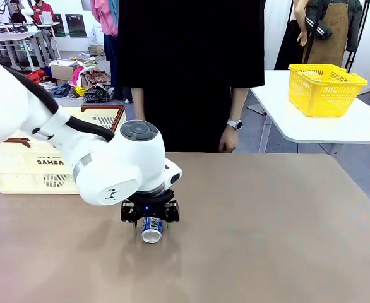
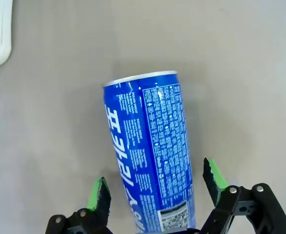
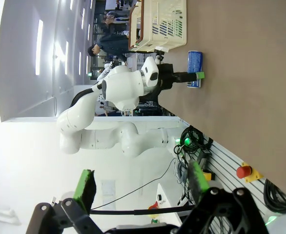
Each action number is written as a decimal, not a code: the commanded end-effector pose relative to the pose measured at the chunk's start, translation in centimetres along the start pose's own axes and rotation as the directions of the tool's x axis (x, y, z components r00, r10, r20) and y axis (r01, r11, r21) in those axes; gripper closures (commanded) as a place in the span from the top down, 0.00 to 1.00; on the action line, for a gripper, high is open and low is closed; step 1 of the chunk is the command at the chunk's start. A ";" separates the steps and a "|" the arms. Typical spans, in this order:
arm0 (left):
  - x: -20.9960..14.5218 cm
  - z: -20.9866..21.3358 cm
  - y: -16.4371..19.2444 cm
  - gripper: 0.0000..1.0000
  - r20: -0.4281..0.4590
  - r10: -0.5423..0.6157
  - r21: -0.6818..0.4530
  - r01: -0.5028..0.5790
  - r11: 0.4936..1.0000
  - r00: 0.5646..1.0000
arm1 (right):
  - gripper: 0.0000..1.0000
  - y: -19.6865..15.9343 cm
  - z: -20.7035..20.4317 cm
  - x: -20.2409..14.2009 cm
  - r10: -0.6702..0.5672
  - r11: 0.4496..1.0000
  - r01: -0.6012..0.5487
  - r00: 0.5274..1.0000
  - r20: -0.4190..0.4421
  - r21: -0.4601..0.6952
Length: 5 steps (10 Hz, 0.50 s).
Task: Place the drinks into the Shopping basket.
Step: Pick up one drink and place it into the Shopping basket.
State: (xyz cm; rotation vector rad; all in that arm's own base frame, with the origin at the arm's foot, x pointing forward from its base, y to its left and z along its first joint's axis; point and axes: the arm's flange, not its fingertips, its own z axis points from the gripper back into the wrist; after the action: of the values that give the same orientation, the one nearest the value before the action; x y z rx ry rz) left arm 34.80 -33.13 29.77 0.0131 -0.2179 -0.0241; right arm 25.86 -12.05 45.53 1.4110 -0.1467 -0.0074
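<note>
Shopping basket on table; contents hidden.

We record one brown surface bearing a blue can lying on its side near the middle and a cream Shopping basket at its far-left edge.

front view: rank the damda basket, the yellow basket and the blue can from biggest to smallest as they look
1. Shopping basket, widest, though the left arm covers part of it.
2. yellow mesh basket, clearly smaller, but it sits farther back, so the gap may be overstated.
3. blue can, smallest by far.
</note>
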 end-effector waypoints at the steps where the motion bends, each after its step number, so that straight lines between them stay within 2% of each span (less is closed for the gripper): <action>1: 0.8 -1.2 -1.8 1.00 0.020 0.015 0.032 -0.016 0.999 1.000 | 1.00 0.7 -0.1 0.3 -0.019 1.000 0.019 1.000 0.011 0.018; 3: 1.2 -1.4 -1.9 1.00 0.023 0.026 0.028 -0.027 0.999 0.999 | 1.00 0.7 -0.1 0.3 -0.019 1.000 0.019 1.000 0.011 0.018; 4: 1.3 -1.5 -1.8 0.46 0.026 0.026 0.036 -0.027 0.999 0.999 | 1.00 0.7 -0.1 0.3 -0.019 1.000 0.019 1.000 0.011 0.018; 5: 1.3 -1.5 -1.8 0.00 0.027 0.025 0.046 -0.026 0.999 0.999 | 1.00 0.7 -0.1 0.3 -0.019 1.000 0.019 1.000 0.011 0.018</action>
State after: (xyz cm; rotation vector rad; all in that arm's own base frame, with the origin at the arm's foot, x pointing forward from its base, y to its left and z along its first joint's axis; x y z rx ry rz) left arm 36.30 -34.58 29.30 0.0162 -0.2236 -0.0199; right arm 25.86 -12.05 45.53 1.4111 -0.1466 -0.0073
